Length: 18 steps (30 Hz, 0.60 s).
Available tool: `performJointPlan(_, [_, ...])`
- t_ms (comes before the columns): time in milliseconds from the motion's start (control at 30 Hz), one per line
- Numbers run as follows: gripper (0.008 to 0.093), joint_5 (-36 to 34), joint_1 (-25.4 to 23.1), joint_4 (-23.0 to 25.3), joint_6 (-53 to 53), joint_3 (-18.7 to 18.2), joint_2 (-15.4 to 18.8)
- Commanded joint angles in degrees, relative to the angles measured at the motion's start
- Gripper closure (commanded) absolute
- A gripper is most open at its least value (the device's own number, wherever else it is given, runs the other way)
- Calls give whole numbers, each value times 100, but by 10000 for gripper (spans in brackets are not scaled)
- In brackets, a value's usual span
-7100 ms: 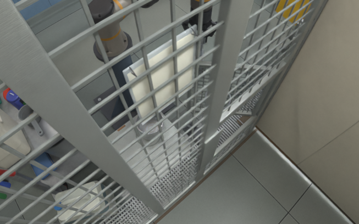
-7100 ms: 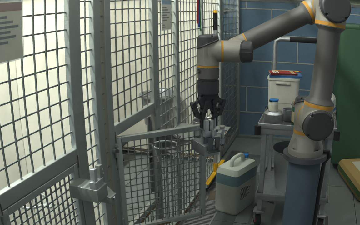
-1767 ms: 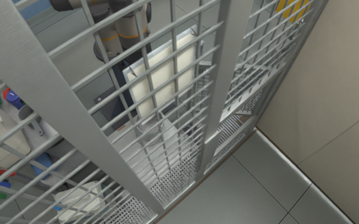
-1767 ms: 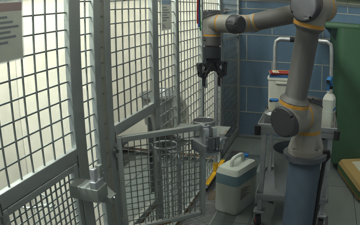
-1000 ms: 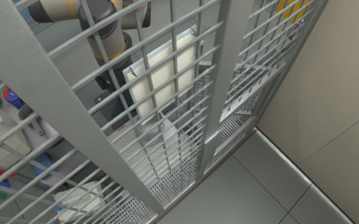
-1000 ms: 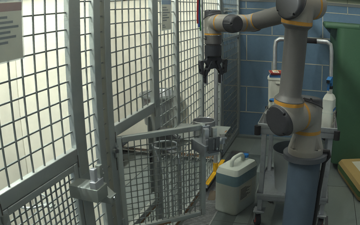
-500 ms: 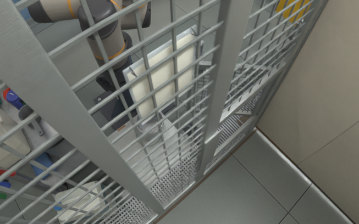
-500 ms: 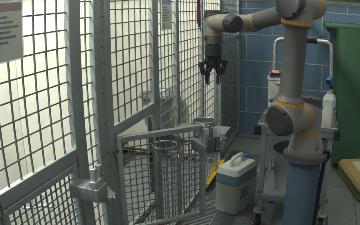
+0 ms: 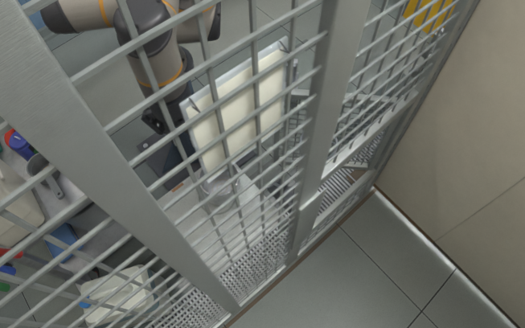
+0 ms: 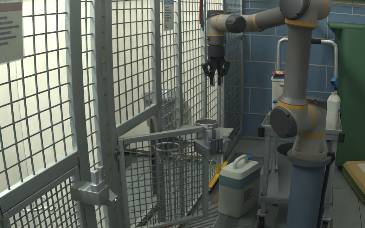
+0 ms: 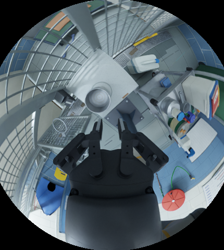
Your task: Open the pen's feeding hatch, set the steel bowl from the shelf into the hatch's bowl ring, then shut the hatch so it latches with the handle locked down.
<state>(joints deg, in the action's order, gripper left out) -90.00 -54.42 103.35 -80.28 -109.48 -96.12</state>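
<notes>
The steel bowl (image 11: 98, 100) sits upright on the grey shelf (image 10: 220, 131) by the pen's mesh wall, straight below my gripper (image 10: 215, 82), which hangs high above it, open and holding nothing. The bowl (image 10: 206, 123) shows behind the hatch's top rail. The feeding hatch (image 10: 164, 175) stands swung out from the pen, its latch block and handle (image 10: 212, 145) at its free edge. Its wire bowl ring (image 11: 61, 125) sits empty on the hatch's inner side, left of the bowl in the wrist camera. In the side camera the bowl (image 9: 217, 191) is half hidden by bars.
The pen's mesh wall (image 10: 189, 71) rises just beside the gripper. A white jug (image 10: 239, 185) stands on the floor below the shelf. A cart with bottles (image 10: 331, 107) stands behind the arm's base, and a green bin (image 10: 359, 90) fills the right corner.
</notes>
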Motion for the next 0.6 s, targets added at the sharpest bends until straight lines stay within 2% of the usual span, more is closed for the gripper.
performJointPlan(0, [634, 0, 0, 3, 0, 3, -2])
performJointPlan(300, [634, 0, 0, 68, 0, -50, 13])
performJointPlan(567, [634, 0, 0, 345, 0, -260, 82])
